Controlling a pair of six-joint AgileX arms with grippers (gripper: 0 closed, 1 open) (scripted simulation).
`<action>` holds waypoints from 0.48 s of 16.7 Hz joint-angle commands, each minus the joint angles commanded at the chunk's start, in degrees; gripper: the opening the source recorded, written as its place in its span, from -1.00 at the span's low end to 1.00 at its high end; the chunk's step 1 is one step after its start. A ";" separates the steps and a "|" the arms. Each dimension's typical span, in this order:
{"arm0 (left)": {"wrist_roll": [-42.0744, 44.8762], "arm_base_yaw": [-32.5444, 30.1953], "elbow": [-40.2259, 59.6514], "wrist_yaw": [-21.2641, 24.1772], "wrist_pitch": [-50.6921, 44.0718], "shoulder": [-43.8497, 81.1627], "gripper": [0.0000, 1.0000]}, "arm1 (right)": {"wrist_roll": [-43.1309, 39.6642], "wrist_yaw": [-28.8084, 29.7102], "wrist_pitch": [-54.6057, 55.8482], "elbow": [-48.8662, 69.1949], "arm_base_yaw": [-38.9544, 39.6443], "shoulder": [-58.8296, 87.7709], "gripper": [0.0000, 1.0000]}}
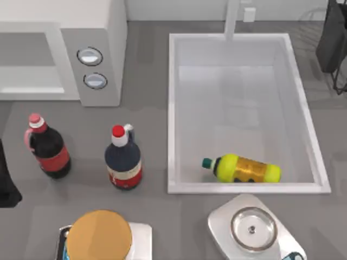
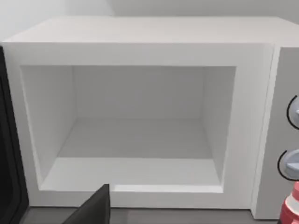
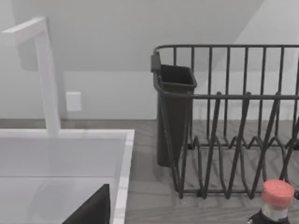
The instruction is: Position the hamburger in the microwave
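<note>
The microwave (image 1: pixel 92 32) stands at the back left of the table, a white box with a grey panel and two round dials (image 1: pixel 90 56). Its pale cavity (image 2: pixel 135 135) faces the left wrist camera with nothing inside, and the dark door (image 2: pixel 7 149) is swung aside. The hamburger is at the front left. A dark part of my left gripper (image 2: pixel 93 210) sits low in front of the cavity's sill. My left arm (image 1: pixel 6 184) shows at the table's left edge. In the right wrist view, a dark part of my right gripper (image 3: pixel 91 210) sits low near the sink's right rim.
Two dark bottles (image 1: pixel 47 147) (image 1: pixel 123 160) stand in front of the microwave. A yellow bottle (image 1: pixel 244 169) lies in the white sink (image 1: pixel 172 108). The large tan-orange hamburger (image 1: pixel 98 235) and a silver scale (image 1: pixel 252 227) sit at the front. A black dish rack (image 3: pixel 233 121) stands back right.
</note>
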 joint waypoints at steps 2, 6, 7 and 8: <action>0.00 0.00 0.01 0.00 -0.01 0.02 1.00 | 0.00 0.00 0.00 0.00 0.00 0.00 1.00; 0.27 0.97 5.29 0.00 -4.10 6.05 1.00 | 0.00 0.00 0.00 0.00 0.00 0.00 1.00; 0.40 1.42 7.72 0.01 -5.98 9.09 1.00 | 0.00 0.00 0.00 0.00 0.00 0.00 1.00; 0.54 1.92 10.50 0.01 -8.14 12.72 1.00 | 0.00 0.00 0.00 0.00 0.00 0.00 1.00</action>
